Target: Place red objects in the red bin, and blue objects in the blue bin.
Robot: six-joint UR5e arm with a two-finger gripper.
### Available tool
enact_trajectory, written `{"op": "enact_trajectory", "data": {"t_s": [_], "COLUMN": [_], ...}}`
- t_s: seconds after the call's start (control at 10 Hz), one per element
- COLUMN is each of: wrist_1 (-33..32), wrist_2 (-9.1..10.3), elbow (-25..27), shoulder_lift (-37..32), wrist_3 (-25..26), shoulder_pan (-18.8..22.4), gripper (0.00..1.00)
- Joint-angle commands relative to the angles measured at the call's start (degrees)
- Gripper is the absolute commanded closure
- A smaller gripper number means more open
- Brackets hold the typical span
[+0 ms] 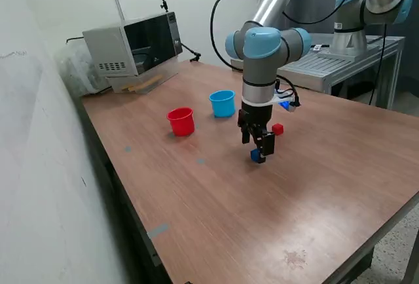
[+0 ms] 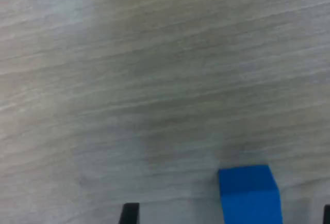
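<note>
With its jaws spread, the gripper [image 1: 258, 155] is straddling a blue cube [image 2: 250, 195] off-centre on the table [image 1: 314, 199], at 4 o'clock from the blue cup [image 1: 222, 103], risking a nudge on closing.
</note>
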Motion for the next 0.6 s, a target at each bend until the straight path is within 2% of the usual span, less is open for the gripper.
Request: {"op": "enact_trajectory", "data": {"t_s": [0.0, 0.5], "wrist_1": [0.21, 0.21], "wrist_2": [0.0, 0.0], "elbow": [0.43, 0.87], "shoulder_lift": [0.05, -0.03], "wrist_3": [-0.01, -0.71], "shoulder_pan": [0.16, 0.6], "gripper": [0.0, 0.0]}}
